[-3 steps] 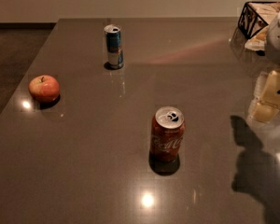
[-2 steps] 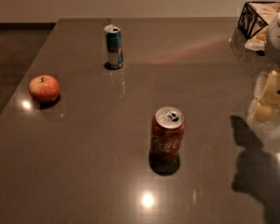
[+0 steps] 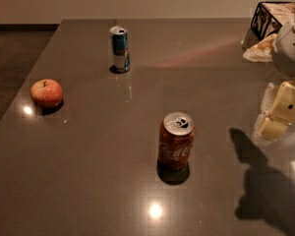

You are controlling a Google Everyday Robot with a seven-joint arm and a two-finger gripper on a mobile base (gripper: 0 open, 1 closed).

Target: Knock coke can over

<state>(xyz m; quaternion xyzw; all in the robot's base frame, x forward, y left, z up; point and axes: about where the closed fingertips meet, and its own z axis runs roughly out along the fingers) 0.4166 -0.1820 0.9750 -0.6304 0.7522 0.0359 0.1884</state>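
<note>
The coke can (image 3: 176, 141) is short and red with white script and a silver top. It stands upright near the middle of the dark table (image 3: 88, 181). My gripper (image 3: 278, 113), pale yellow under a white arm housing, hangs at the right edge of the view. It is well to the right of the can, apart from it and holding nothing. Its shadow falls on the table at the lower right.
A taller blue-and-silver can (image 3: 120, 48) stands upright at the back. A red apple (image 3: 46, 93) lies at the left near the table's edge. A black wire basket (image 3: 275, 18) sits at the back right corner.
</note>
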